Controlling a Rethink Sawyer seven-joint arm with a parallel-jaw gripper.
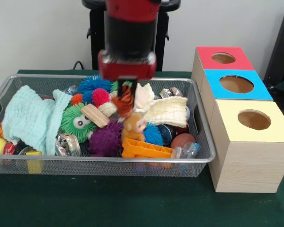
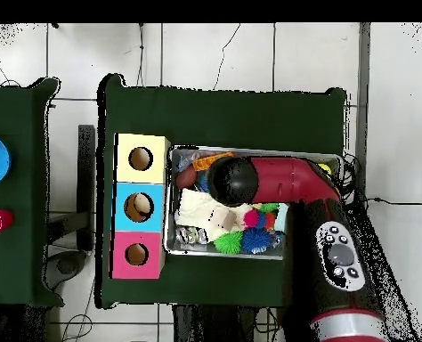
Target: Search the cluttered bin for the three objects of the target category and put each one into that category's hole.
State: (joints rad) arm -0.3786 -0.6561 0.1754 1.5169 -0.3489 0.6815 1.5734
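A wire mesh bin [image 1: 206, 153] is packed with toys. My gripper [image 1: 126, 92] hangs low over its middle, right on top of an orange and black striped soft toy [image 1: 125, 103]. The gripper points almost straight down, its fingers nearly closed. Below the toy lie an orange plush animal [image 1: 134, 125] and an orange plastic piece [image 1: 146, 149]. Around them are a green spiky ball with eyes [image 1: 75, 120], a purple spiky ball [image 1: 105, 139], blue spiky balls [image 1: 93, 84] and a wooden block [image 1: 95, 115]. In the overhead view the arm [image 2: 290, 187] covers most of the bin [image 2: 222, 255].
Three wooden boxes stand right of the bin, each with a round hole: red top [image 1: 239, 61], blue top [image 1: 260, 90], yellow top [image 1: 274, 130]. A light blue cloth [image 1: 31, 120] fills the bin's left end; a cream cloth [image 1: 168, 111] lies right of centre.
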